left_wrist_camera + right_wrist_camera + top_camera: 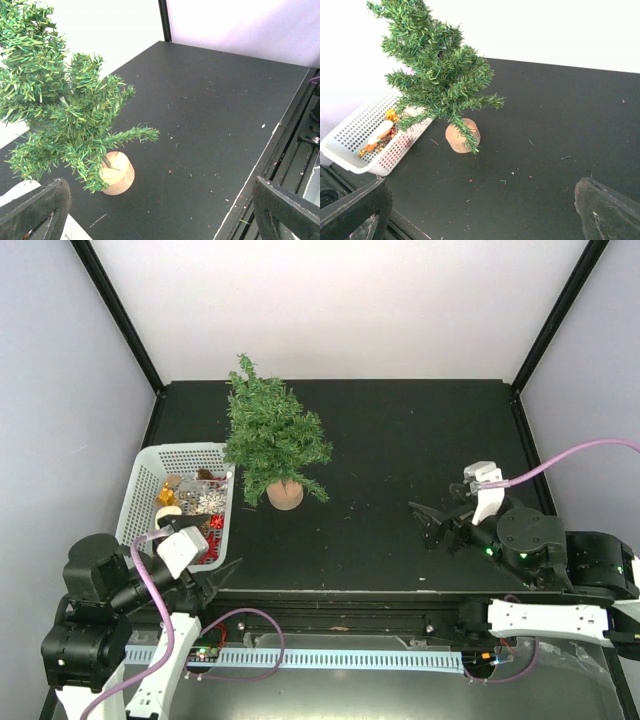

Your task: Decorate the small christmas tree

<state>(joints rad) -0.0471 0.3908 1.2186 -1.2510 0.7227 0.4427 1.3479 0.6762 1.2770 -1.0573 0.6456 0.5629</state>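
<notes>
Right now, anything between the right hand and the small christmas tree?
Nothing visible. Only bare black table lies between the open right hand and the small christmas tree. The white basket sits on the tree's far side, out of that path.

Setting: robot lab test cell | Evidence: black tabletop [400, 460]; plain white enclosure walls [340, 300]; black frame posts [118, 315]; slotted cable rail [340, 658]

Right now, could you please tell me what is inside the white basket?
The white basket holds small ornaments, gold, silver and red; its near end is hidden behind the left gripper.
</notes>
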